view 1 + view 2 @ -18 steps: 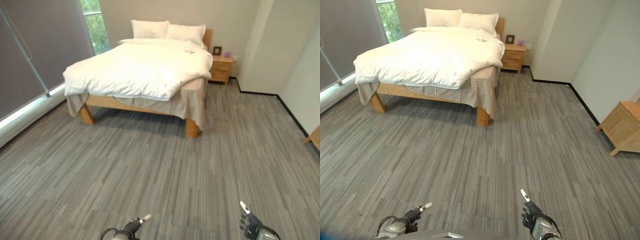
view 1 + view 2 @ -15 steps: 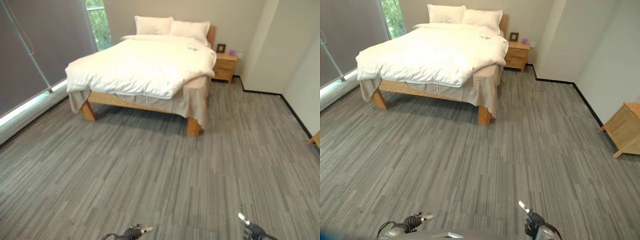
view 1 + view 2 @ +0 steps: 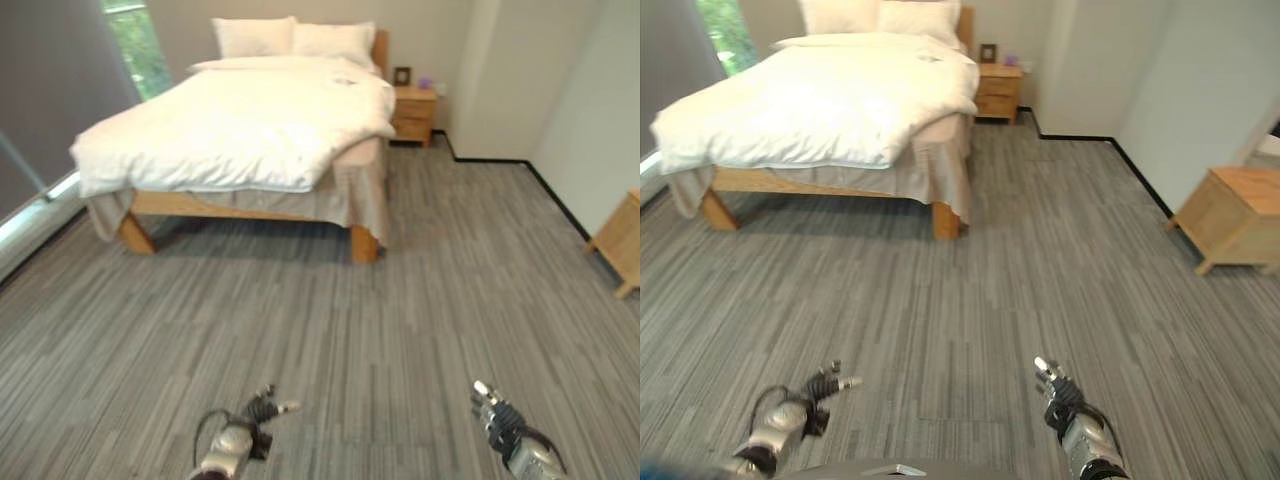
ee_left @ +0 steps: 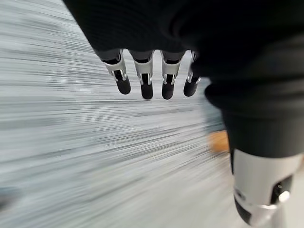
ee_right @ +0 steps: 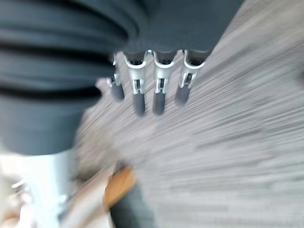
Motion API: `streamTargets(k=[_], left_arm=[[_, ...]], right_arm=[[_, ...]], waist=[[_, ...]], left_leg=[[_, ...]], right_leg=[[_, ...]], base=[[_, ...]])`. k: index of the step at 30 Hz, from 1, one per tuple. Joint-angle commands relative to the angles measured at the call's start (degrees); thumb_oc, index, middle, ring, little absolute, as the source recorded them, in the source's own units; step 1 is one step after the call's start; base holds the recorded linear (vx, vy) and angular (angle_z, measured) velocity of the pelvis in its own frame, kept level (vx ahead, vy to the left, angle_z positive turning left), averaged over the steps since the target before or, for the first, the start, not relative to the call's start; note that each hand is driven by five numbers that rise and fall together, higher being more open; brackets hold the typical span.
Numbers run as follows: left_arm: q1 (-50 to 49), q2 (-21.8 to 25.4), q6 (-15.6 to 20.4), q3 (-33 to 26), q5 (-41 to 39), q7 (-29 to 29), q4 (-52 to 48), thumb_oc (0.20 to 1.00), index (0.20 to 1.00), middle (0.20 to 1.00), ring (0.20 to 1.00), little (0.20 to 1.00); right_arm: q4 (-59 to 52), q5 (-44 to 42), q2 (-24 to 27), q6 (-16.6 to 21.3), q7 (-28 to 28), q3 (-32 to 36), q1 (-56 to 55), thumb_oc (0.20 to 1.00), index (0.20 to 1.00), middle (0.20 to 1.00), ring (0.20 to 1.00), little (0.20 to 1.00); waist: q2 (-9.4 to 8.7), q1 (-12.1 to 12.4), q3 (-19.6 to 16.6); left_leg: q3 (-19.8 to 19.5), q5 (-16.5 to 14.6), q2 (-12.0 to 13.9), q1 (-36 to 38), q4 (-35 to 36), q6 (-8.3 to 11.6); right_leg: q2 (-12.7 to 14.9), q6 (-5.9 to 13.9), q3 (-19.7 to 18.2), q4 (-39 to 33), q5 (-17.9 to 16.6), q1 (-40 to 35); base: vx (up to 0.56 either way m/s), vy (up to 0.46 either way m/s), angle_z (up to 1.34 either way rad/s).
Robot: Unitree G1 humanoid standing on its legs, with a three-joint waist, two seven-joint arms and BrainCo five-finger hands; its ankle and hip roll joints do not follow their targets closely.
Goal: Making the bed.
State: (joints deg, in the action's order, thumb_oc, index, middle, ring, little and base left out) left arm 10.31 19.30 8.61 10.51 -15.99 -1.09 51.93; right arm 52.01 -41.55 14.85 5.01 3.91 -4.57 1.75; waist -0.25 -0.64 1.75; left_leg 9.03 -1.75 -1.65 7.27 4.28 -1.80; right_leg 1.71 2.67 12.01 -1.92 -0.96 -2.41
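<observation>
Left eye view: bed (image 3: 240,205) well ahead across bare floor (image 3: 330,330), white duvet (image 3: 235,130) rumpled, skewed over foot edge. Left hand (image 3: 262,409) and right hand (image 3: 497,414) low, fingers relaxed, empty. Best approached squarely toward the foot corner, hands kept free for the duvet hem.

No readable text, labels, numbers or signs are showing anywhere. The small frame (image 3: 402,75) standing on the nightstand (image 3: 413,112) is too small to make out; nothing legible is appearing on the duvet (image 3: 240,125), and the wrist views are showing no markings.
</observation>
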Motion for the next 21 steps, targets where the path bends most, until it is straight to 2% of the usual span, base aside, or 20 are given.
streamTargets(k=[1,2,5,8,14,16,18,20,21], left_arm=[[4.10,-0.46,3.27,0.06,-3.95,-1.48,-0.64,1.000,1.000,1.000,1.000,1.000],[4.05,-0.45,3.23,0.06,-3.94,-1.49,-0.70,1.000,1.000,1.000,1.000,1.000],[2.15,-0.49,3.02,0.50,-3.93,-1.10,-5.63,1.000,1.000,1.000,1.000,1.000],[-0.32,-0.92,2.72,-0.34,-3.37,-0.45,-8.03,1.000,1.000,1.000,1.000,1.000],[-1.74,-1.99,2.36,-1.12,-2.52,-1.43,-5.74,1.000,1.000,1.000,1.000,1.000],[-2.68,-2.33,2.38,-1.21,-3.20,-1.64,-6.35,1.000,1.000,1.000,1.000,1.000],[-3.39,-2.19,2.29,-1.34,-3.43,-1.82,-8.04,1.000,1.000,1.000,1.000,1.000],[-4.17,-0.90,1.69,-1.05,-0.83,-2.75,-12.18,1.000,1.000,1.000,1.000,1.000],[-4.46,-0.76,1.61,-1.40,-0.57,-2.99,-13.05,1.000,1.000,1.000,1.000,1.000]], right_arm=[[-2.65,0.49,0.63,4.11,-0.59,-1.58,3.25,1.000,1.000,1.000,1.000,1.000],[-2.70,0.51,0.62,4.10,-0.61,-1.58,3.21,1.000,1.000,1.000,1.000,1.000],[-6.64,9.49,1.72,3.21,-0.23,-5.22,2.57,1.000,1.000,1.000,1.000,1.000],[-12.08,22.07,3.77,2.39,-0.59,-8.05,1.18,1.000,1.000,1.000,1.000,1.000],[-12.01,23.82,4.66,2.45,-1.42,-7.18,0.43,1.000,1.000,1.000,1.000,1.000],[-11.58,23.07,5.00,2.67,-1.84,-6.43,0.95,1.000,1.000,1.000,1.000,1.000],[-12.02,22.50,5.15,2.80,-2.05,-5.98,1.12,1.000,1.000,1.000,1.000,1.000],[-13.05,21.64,3.96,2.72,-2.45,-6.27,1.97,1.000,1.000,1.000,1.000,1.000],[-13.71,21.12,3.35,2.81,-2.28,-6.56,2.01,1.000,1.000,1.000,1.000,1.000]], waist=[[-1.33,0.89,-1.17],[-1.34,0.90,-1.17],[-1.49,1.20,-0.68],[-1.55,1.44,-0.14],[-1.56,1.45,0.64],[-1.26,1.61,1.34],[-0.96,1.74,2.34],[-0.11,1.37,5.52],[0.56,1.12,6.32]], left_leg=[[1.90,1.84,0.90,-0.40,0.72,2.99],[1.91,1.84,0.90,-0.38,0.72,2.99],[1.83,1.71,0.87,-0.33,0.72,2.76],[1.63,1.64,0.81,-0.63,0.72,2.65],[0.67,1.08,0.23,-1.03,0.72,2.11],[0.59,0.55,-0.23,-1.31,0.72,1.43],[0.16,0.04,-0.61,-1.58,0.48,0.42],[-0.34,-1.93,-1.28,0.06,0.26,-2.12],[-0.35,-2.17,-0.73,1.02,0.09,-2.31]], right_leg=[[4.48,5.05,-0.47,-1.45,-3.50,-2.26],[4.48,5.05,-0.48,-1.45,-3.50,-2.27],[4.48,5.16,-0.49,-1.40,-3.48,-2.11],[4.76,5.27,-0.52,-1.54,-3.54,-2.08],[5.39,5.55,-0.53,-1.25,-3.16,-2.06],[6.25,5.93,-0.97,1.83,-2.37,-0.54],[7.08,6.14,-1.79,8.02,-2.10,2.40],[9.21,8.22,-2.70,29.18,-9.29,12.24],[9.03,8.41,-2.68,33.57,-9.62,14.73]], base=[[0.01,0.012,-0.11],[0.03,0.016,-0.03],[0.05,0.021,-0.09],[0.07,0.035,-0.08],[0.09,0.070,0.04],[0.10,0.154,0.07],[0.08,0.190,-0.05],[0.18,0.323,-0.15],[0.27,0.209,-0.05]])
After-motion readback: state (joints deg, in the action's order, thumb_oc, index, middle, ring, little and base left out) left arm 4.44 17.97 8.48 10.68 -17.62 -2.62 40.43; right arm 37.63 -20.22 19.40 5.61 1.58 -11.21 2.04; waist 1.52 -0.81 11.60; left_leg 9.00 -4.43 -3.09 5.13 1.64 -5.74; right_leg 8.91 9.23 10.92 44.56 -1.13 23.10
